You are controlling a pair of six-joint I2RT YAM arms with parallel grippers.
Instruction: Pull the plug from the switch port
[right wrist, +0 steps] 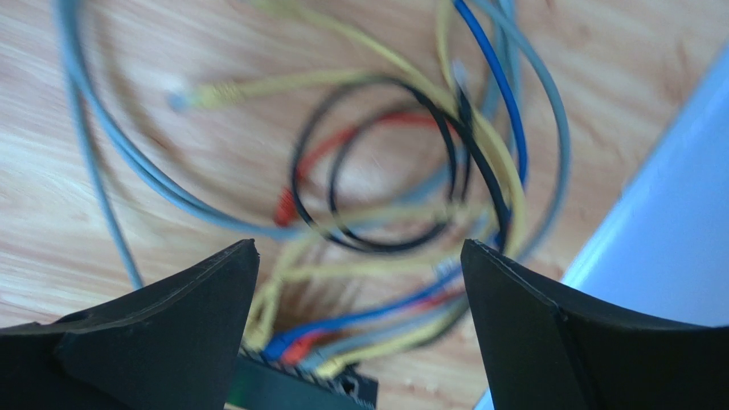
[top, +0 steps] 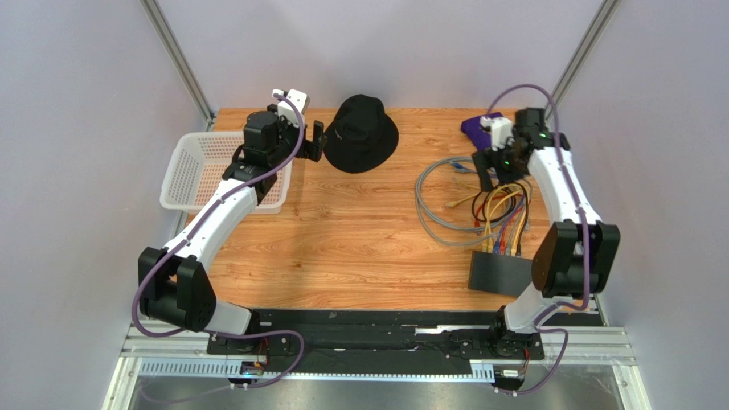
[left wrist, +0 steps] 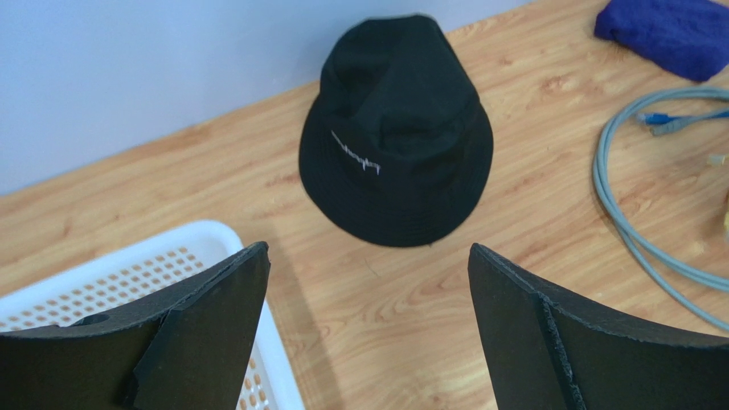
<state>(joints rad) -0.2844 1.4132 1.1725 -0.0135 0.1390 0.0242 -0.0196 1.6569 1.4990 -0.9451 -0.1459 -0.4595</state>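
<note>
The switch (top: 499, 273) is a flat black box at the near right of the table, partly behind my right arm. Several plugs (top: 501, 248) in blue, red, yellow and grey sit in its far edge. Their cables (top: 496, 209) loop away across the wood. My right gripper (top: 499, 175) hovers open over those loops, well beyond the switch. In the right wrist view it (right wrist: 359, 243) holds nothing, with the switch (right wrist: 299, 389) and its plugs (right wrist: 291, 346) blurred low between the fingers. My left gripper (top: 308, 143) (left wrist: 368, 248) is open and empty at the far left.
A black bucket hat (top: 364, 132) (left wrist: 398, 137) lies at the back centre. A white perforated basket (top: 192, 175) (left wrist: 171, 265) stands at the left under my left arm. A purple cloth (top: 476, 126) (left wrist: 667, 30) sits at the back right. A grey cable coil (top: 432, 205) (left wrist: 616, 196) spreads towards the middle.
</note>
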